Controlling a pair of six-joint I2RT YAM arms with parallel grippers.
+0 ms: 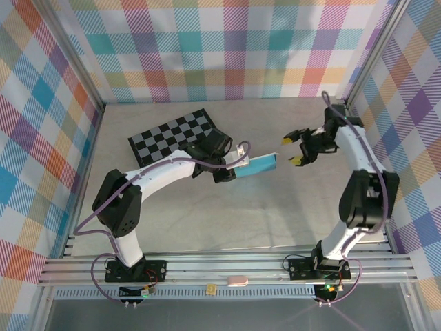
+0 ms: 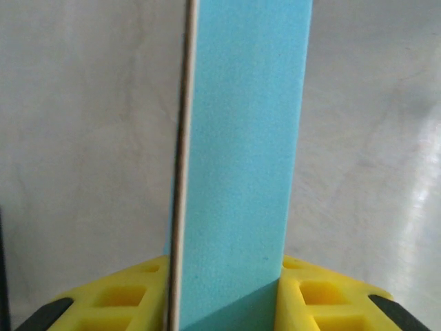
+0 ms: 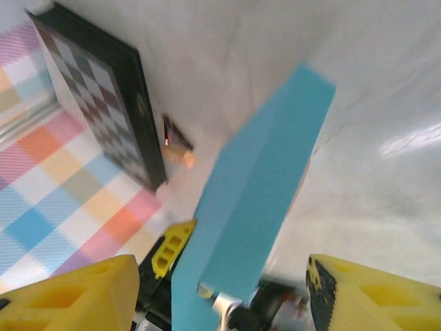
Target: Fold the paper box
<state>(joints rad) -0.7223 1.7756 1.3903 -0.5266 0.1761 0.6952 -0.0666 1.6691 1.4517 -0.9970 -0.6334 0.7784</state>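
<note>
Since the left gripper is clamped on one end of the paper box, we've got a decent anchor to work from. The box sits around the middle of the table, just right of the chessboard, with its free end pointing right. It looks held clear of the surface, though we can't swear to that. From the left wrist view the teal panel runs straight out between the yellow fingers, with a thin pale edge along its left side, so the hold looks square and not skewed.

The right gripper hangs just right of the free end with its jaws spread and nothing between them. It's near the box but not touching.

Our read is that the step in hand is bringing the right side in to work that free end. We can't tell from here which flaps are done and which aren't.

What we think matters:
- Line the right jaws up with the flat of the panel before closing, because thin card creases wherever it gets pinched at an angle.
- Come in slowly from the right, along the box's length, so it isn't pushed back through the left grip.
- The left side needs to stay firm but not crush the sleeve flat.
- Stay away from the small dark triangular piece lying beside the chessboard.
</note>
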